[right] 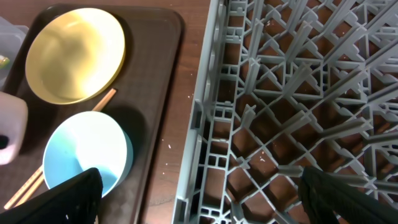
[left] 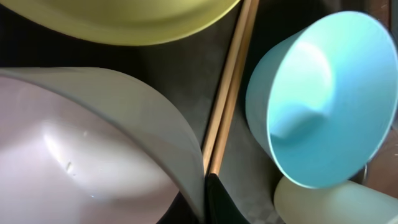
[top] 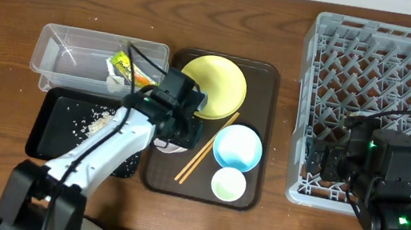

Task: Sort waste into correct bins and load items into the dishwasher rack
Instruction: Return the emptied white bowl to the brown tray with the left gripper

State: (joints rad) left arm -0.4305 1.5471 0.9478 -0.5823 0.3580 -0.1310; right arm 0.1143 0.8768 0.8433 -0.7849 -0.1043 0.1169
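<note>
One yellow plate (top: 213, 86), two bowls — one white bowl (left: 81, 155), one light blue bowl (top: 238, 148) — and one pale green cup (top: 228, 184). Two chopsticks (top: 206, 147). One clear tub (top: 78, 45), one black tray (top: 45, 141), one brown serving tray (top: 263, 79), one grey rack (top: 337, 37). Waste: one snack wrapper (top: 125, 65), one white scrap (top: 116, 82), and rice crumbs (top: 96, 122) too many and too small to count.

You're looking close in on the dark tray (left: 180, 68). The white bowl (left: 81, 155) is filling the lower left, and the left gripper (left: 203, 208) is pinching its rim at bottom centre. The chopsticks (left: 227, 93) are running from top centre down to that rim. The yellow plate (left: 124, 18) is spanning the top edge. The light blue bowl (left: 323, 99) is sitting at right, with the pale green cup (left: 329, 202) showing just below it.
</note>
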